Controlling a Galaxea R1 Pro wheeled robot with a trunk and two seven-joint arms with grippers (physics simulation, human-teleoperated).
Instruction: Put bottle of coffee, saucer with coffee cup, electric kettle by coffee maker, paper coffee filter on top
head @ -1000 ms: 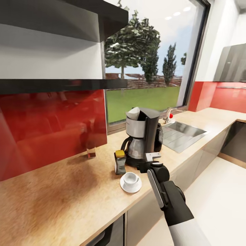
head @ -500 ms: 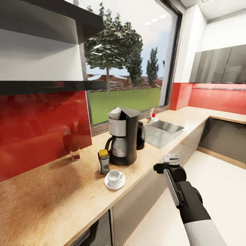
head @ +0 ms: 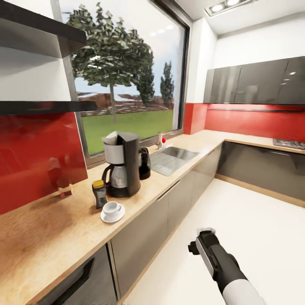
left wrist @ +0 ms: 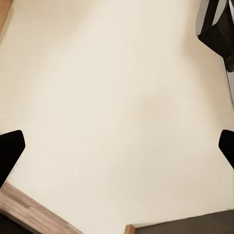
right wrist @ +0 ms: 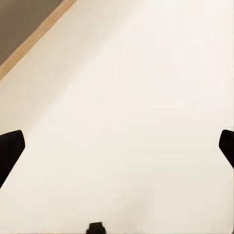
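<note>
A large window [head: 127, 84] fills the wall behind the counter and shows a green lawn, trees and a pale sky. Glossy red panels [head: 34, 156] cover the wall beside it and also the far wall. Grey wall cabinets [head: 254, 82] hang over the far side. The floor [head: 254, 216] is plain cream. Spot lamps [head: 224, 5] shine in the white ceiling.

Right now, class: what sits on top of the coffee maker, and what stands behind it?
A white paper coffee filter rests on the coffee maker. The electric kettle stands behind, partly covered by the machine.
</note>
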